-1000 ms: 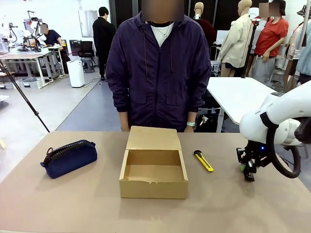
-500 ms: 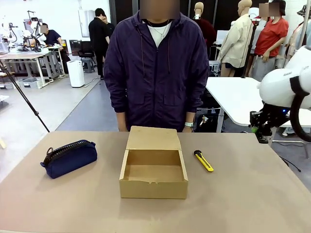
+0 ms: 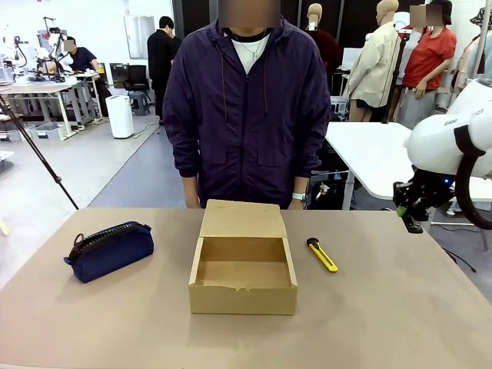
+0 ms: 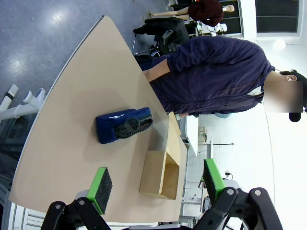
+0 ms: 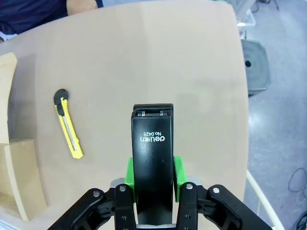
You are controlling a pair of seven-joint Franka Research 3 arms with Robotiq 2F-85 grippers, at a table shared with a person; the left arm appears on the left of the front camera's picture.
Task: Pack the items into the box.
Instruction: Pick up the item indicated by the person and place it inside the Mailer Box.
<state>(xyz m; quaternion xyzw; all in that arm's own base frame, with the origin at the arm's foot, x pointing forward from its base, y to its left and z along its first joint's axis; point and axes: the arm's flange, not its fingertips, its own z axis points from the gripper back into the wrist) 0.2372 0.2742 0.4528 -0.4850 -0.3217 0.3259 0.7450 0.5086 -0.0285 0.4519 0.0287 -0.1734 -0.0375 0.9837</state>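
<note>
Clenched on a black stapler (image 5: 152, 139), the right gripper (image 5: 152, 170) pinches the stapler's body between its green pads (image 5: 128, 172). The stapler's end with the white "No.0425" print sticks out beyond the fingertips. In the front view this gripper hangs in the air well to the right of the cardboard box (image 3: 242, 288), above the table (image 3: 384, 323) and near its far right edge. There the stapler is hard to make out against the black fingers.

The left gripper (image 4: 157, 187) is released, its jaws spread wide with nothing between them. Its wrist view looks down from high on the side of the box where the pouch lies.

The box sits at the middle of the table, open. Its flap lid (image 3: 242, 219) is folded back on the far side and its inside is bare. The yellow-and-black utility knife (image 3: 322, 254) lies flat on the table just to the right of the box, angled, with its black end farther from the robot. The navy zip pouch (image 3: 110, 250) rests well to the left of the box, zipper side up. A person (image 3: 246, 115) in a dark purple jacket stands right behind the box at the far edge, arms hanging down.
</note>
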